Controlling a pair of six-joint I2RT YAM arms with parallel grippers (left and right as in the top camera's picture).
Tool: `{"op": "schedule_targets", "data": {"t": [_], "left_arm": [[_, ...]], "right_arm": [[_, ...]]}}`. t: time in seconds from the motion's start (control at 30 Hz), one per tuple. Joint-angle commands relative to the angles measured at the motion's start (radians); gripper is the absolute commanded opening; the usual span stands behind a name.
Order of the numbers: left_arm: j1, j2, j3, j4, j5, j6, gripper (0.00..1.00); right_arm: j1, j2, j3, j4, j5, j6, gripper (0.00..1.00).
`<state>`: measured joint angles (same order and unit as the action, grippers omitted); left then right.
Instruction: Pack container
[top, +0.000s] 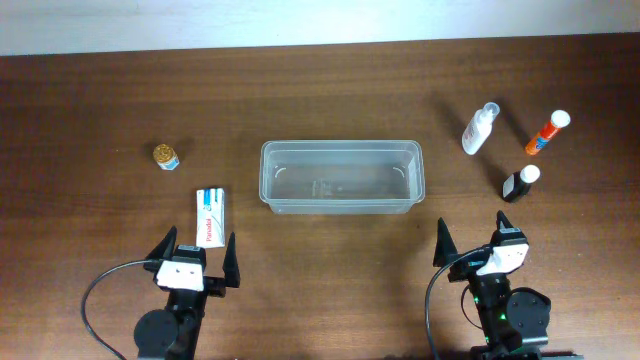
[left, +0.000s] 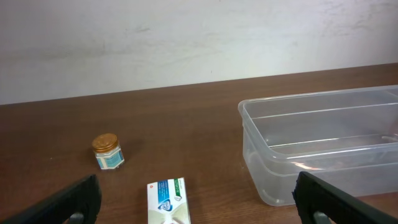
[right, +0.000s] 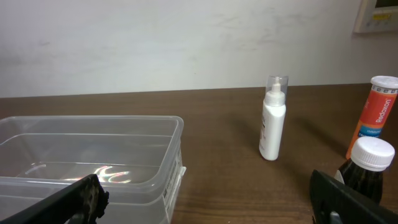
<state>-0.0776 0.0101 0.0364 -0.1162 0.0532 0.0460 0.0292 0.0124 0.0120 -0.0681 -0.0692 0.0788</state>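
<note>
2 sets of jaws gape wide, holding nothing: left gripper (top: 200, 248) and right gripper (top: 473, 230), at the table's (top: 80, 110) near edge. The clear plastic container (top: 340, 146) stands mid-table, seemingly empty.

Brightness: I get soft, even light in all three views; the dark table (top: 100, 110) shows a mild sheen.
Glare: white streaks glint on the floor of the container (right: 174, 149) in my right wrist view.
Shadows: faint and soft-edged, as beside the white spray bottle (right: 272, 124).
Focus: the left claw's fingers (left: 68, 200) look blurred at the frame's bottom; the overhead view is slightly grainy.
</note>
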Motion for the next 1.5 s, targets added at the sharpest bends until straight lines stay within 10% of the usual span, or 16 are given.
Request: {"op": "schedule_targets", "data": {"t": [0.0, 1.13, 1.47], "left_arm": [[0.005, -0.004, -0.008, 0.001, 0.011, 0.016, 0.99], [0.005, -0.004, -0.008, 0.001, 0.011, 0.016, 0.99], [0.005, -0.004, -0.008, 0.001, 0.011, 0.016, 0.99]], "right_arm": [[0.01, -0.009, -0.006, -0.004, -0.002, 0.004, 0.99], [0.01, -0.009, -0.006, -0.003, -0.027, 0.008, 0.98], [0.01, -0.006, 0.051, 0.208, -0.319, 0.092, 0.98]]}}
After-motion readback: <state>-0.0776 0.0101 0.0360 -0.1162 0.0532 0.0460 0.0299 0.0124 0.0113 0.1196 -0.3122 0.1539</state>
